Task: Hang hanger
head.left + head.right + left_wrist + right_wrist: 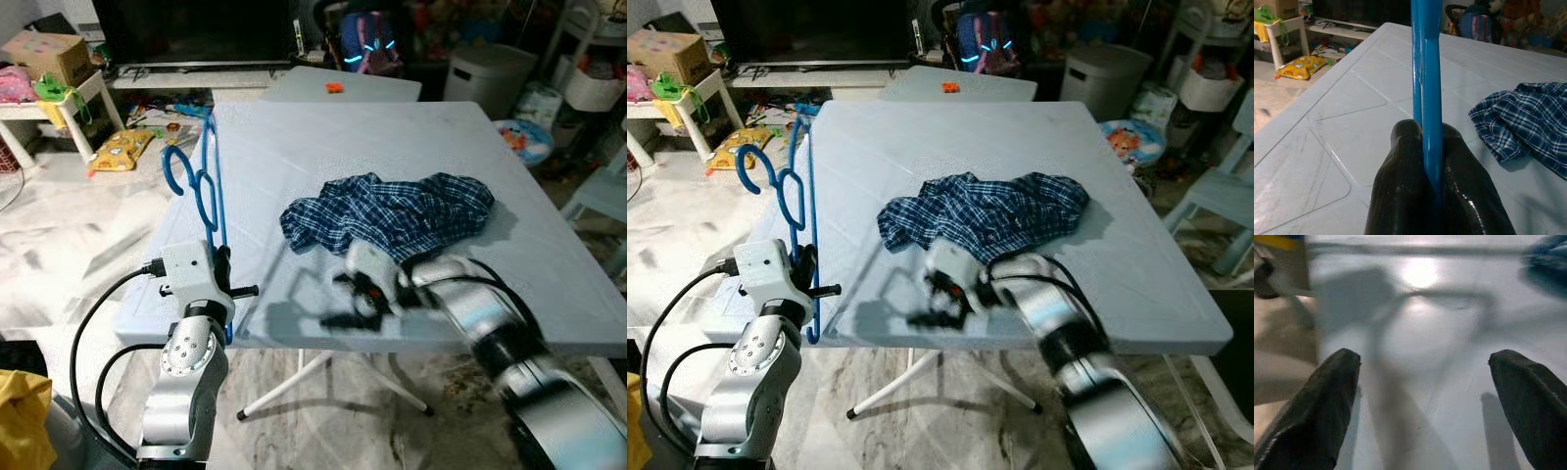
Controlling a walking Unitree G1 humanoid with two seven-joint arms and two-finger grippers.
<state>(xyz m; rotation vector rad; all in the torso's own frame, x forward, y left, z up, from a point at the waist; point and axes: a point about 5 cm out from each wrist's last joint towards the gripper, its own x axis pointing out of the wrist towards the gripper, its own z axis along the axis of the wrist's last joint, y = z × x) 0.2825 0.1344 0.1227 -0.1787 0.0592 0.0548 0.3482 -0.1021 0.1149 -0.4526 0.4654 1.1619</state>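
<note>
At about nine o'clock on the pale surface (392, 166), along its left edge, the blue hanger (204, 186) stands on edge, its hook pointing away toward eleven o'clock. The left tool (1432, 161) is clamped on the hanger's lower rod, both black fingers pressed tight against the blue bar, as the left wrist view makes plain. Near the middle of the surface lies a crumpled blue plaid shirt (392, 215), apart from the hanger. The right tool (1425, 382) hovers low over the bare surface at about six o'clock, just short of the shirt's near hem, its fingers spread wide with nothing between them; the eye views blur it.

The step in hand looks like bringing shirt and hanger together. To do it well, I judge the left tool should keep the rod pinched firmly so the hanger cannot swing, while the right tool reaches past the hem and takes a single layer of cloth near the collar, not a bunched fold. No rail or hook for hanging can be made out.
</note>
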